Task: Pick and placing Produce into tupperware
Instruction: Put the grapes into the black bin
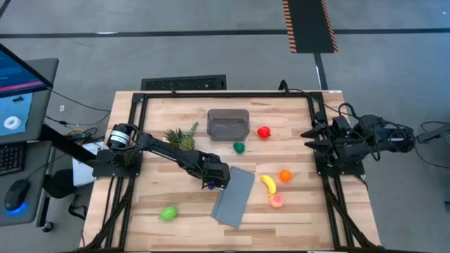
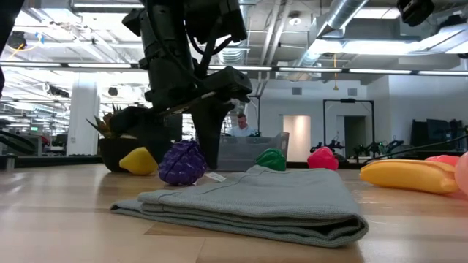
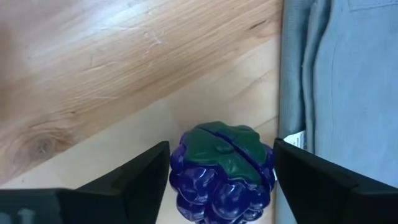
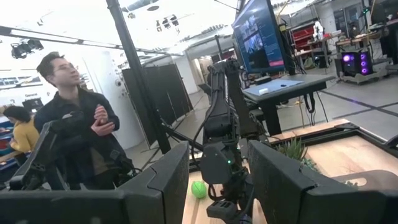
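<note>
My left gripper (image 1: 211, 181) (image 3: 221, 186) is open and points down over a purple berry with a green top (image 3: 222, 171) (image 2: 183, 162), one finger on each side. The berry sits on the table beside a folded grey cloth (image 1: 234, 195). The smoky tupperware (image 1: 228, 123) stands near the far edge. Lying loose on the table are a red piece (image 1: 264, 132), a dark green one (image 1: 239, 147), an orange one (image 1: 285, 176), a yellow banana (image 1: 268, 184), a pink piece (image 1: 276, 201) and a light green one (image 1: 167, 213). My right gripper (image 1: 309, 135) (image 4: 217, 186) waits open at the table's right edge. My left gripper comes at the purple berry (image 3: 186, 180) from above, its fingers (image 3: 146, 180) straddling it at mid-height. Their inner faces look level with the berry's sides, and I cannot tell whether they touch. The berry rests upright on the table.
A spiky potted plant (image 1: 181, 137) stands left of the tupperware, with a small yellow piece (image 2: 139, 161) in front of its pot. The cloth's edge (image 3: 298, 93) lies right beside the berry. People stand in the room beyond the table (image 4: 74, 124).
</note>
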